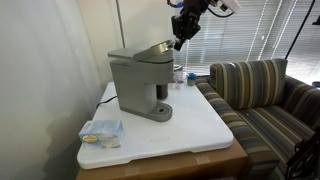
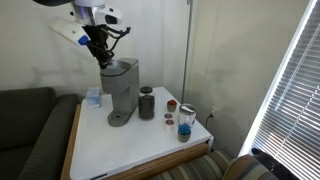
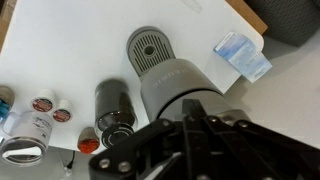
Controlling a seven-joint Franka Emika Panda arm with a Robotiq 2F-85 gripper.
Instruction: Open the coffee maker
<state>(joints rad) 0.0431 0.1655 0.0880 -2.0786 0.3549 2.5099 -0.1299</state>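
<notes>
The grey coffee maker (image 1: 140, 85) stands on the white table in both exterior views (image 2: 122, 88). Its top lid looks tilted up a little at the front edge. In the wrist view its rounded grey top (image 3: 175, 85) and round drip base lie just below the fingers. My gripper (image 1: 179, 42) hangs right above the lid's front edge, also seen in an exterior view (image 2: 103, 58). In the wrist view the fingers (image 3: 188, 122) are pressed together with nothing between them. I cannot tell whether the tips touch the lid.
A dark cylindrical jar (image 2: 147, 103) stands next to the machine. Small round pods (image 2: 171, 104) and a glass jar (image 2: 186, 122) lie further along the white table (image 1: 200, 120). A blue and white packet (image 1: 102, 131) lies at a corner. A striped sofa (image 1: 265, 100) adjoins the table.
</notes>
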